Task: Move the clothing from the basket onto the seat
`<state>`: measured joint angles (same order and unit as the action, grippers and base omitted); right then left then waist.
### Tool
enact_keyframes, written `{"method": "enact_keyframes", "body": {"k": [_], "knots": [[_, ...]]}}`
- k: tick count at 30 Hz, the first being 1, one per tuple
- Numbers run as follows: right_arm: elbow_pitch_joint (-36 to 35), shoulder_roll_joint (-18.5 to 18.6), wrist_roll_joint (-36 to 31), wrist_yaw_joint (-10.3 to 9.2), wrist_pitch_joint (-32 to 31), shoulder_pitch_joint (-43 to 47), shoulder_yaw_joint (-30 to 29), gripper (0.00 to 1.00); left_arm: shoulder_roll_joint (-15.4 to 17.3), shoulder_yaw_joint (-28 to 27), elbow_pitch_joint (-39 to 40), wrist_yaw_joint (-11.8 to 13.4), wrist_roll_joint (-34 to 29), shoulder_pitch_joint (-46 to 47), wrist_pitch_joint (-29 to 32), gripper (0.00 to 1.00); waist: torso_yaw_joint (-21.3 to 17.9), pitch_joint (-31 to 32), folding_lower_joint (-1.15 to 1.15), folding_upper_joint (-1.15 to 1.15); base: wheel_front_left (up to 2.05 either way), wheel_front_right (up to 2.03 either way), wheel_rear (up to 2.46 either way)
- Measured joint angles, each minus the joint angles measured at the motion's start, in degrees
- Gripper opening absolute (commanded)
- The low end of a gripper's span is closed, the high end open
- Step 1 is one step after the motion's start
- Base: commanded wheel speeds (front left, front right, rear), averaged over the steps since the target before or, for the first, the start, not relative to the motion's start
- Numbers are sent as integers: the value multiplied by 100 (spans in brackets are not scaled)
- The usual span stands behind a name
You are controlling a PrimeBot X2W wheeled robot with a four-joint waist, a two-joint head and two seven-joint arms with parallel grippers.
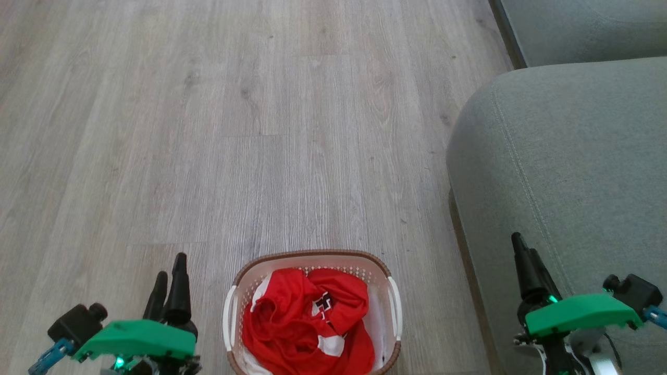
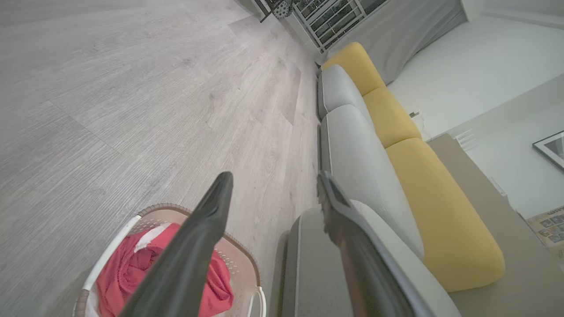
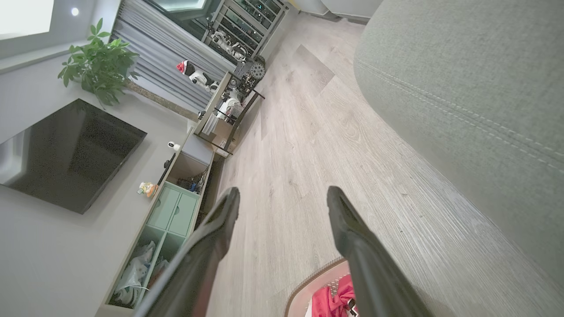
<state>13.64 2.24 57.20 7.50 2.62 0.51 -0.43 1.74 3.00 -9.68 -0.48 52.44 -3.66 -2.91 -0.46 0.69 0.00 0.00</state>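
With left gripper (image 1: pixel 171 266) and right gripper (image 1: pixel 523 246) jaws apart and empty, grabbing the tangled clothing (image 1: pixel 302 323) could drag the basket (image 1: pixel 312 253) along.

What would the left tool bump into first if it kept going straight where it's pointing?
Probably the bare wooden floor: the left tool points past the basket, toward floor beside the seat. Depth is hard to judge.

Wood floor (image 1: pixel 260 130), black television (image 3: pixel 66 154), leafy potted plant (image 3: pixel 99 72)

basket (image 1: pixel 312 254) 1 | clothing (image 1: pixel 302 323) heap 1 (pieces tangled) | end effectors (image 1: pixel 171 266) (image 1: pixel 523 245) 2
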Motion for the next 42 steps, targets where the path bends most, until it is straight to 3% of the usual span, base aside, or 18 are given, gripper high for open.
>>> {"method": "enact_keyframes", "body": {"k": [22,42], "knots": [[-157,0,-1495,0,356,1,261,100,100,256,246,303,-1572,-152,-332,100,21,20,0,0,0,0,0],[-285,2,-2840,0,683,2,400,100,103,381,288,403,-2725,-267,-679,100,25,28,0,0,0,0,0]]}}
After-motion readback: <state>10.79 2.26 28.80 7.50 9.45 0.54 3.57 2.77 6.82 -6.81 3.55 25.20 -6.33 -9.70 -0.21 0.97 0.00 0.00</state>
